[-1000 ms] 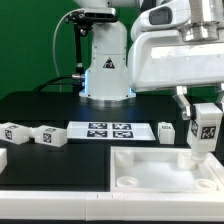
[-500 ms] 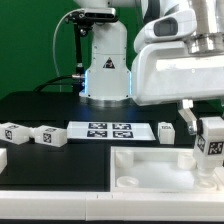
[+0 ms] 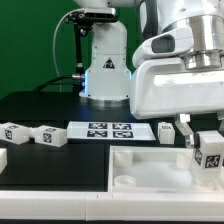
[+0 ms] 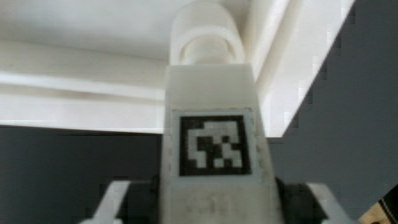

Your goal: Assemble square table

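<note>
Square table leg [image 3: 209, 155], clamped in the pincer [image 3: 206, 138], hangs over the top [image 3: 150, 160]; loose leg [image 3: 47, 136] well apart.

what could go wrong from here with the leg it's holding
The leg clamped in the gripper hangs right at the rim of the table top, so it may knock the rim instead of seating in its hole. That hole shows in neither view, so misalignment may go unseen.

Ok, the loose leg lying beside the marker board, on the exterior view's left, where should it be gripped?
Probably from above, pinching the leg across its middle on its long sides: it lies flat on the table with gaps either side.
</note>
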